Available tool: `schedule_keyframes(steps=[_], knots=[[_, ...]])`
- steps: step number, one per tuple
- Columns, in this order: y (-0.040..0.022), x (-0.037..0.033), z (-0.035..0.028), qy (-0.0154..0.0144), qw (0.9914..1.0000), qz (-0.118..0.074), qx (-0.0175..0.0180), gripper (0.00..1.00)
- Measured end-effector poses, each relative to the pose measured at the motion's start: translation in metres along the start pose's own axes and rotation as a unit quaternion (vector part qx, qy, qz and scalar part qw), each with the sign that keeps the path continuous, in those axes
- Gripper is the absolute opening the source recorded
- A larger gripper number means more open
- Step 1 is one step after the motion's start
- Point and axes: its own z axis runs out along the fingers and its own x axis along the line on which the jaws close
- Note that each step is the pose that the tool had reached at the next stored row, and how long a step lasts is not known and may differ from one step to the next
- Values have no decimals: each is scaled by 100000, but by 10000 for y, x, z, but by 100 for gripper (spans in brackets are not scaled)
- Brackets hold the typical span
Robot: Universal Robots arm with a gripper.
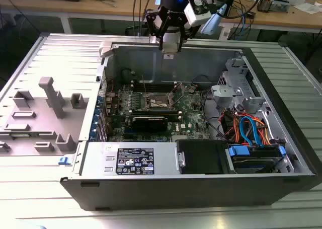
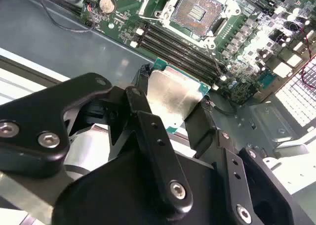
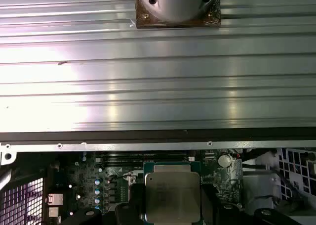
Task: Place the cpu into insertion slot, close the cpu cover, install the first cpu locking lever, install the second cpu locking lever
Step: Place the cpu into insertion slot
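Note:
My gripper (image 2: 174,94) is shut on the cpu (image 2: 173,104), a flat square chip with a dull silver top and a green edge, held by two opposite sides between black fingers (image 2: 143,106). In the exterior view the gripper (image 1: 169,49) hangs above the back wall of the open computer case. The insertion slot (image 2: 200,10) is a dark square socket with a metal rim. It lies open on the green motherboard, apart from the chip and well below it. In the first wrist view the cpu (image 3: 173,198) hangs over the board. The slot (image 1: 153,101) sits mid-board. I cannot make out the cpu cover.
Long black memory slots (image 2: 182,49) run between the chip and the socket. The case (image 1: 201,188) holds a power supply at the front and blue and orange cables (image 1: 249,128) at the exterior view's right. A grey fixture (image 1: 48,108) stands on the ribbed metal table (image 1: 30,173) at the left.

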Motion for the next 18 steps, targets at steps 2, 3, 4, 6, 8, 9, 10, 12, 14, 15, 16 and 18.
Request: schedule_keyframes(steps=[2, 3, 4, 6, 8, 9, 10, 12, 14, 15, 16, 18], knots=[[0, 0, 0, 2, 100000, -1, -2, 55], [0, 0, 0, 1, 100000, 1, -3, 55], [0, 0, 0, 0, 100000, 1, -2, 55], [-3, 1, 1, -5, 100000, 6, -11, 55], [-6, 1, 0, -11, 100000, -2, -2, 55], [-6, 1, 0, -10, 100000, -2, 2, 55], [-6, 2, 0, -9, 100000, -1, 3, 55], [-6, 1, 0, -10, 100000, -3, 8, 55], [-6, 2, 0, -10, 100000, -2, 9, 55], [-6, 2, 0, -8, 100000, -1, 8, 55], [-6, 2, 0, -7, 100000, -2, 13, 55], [-11, 2, 0, -14, 100000, -1, 6, 55]])
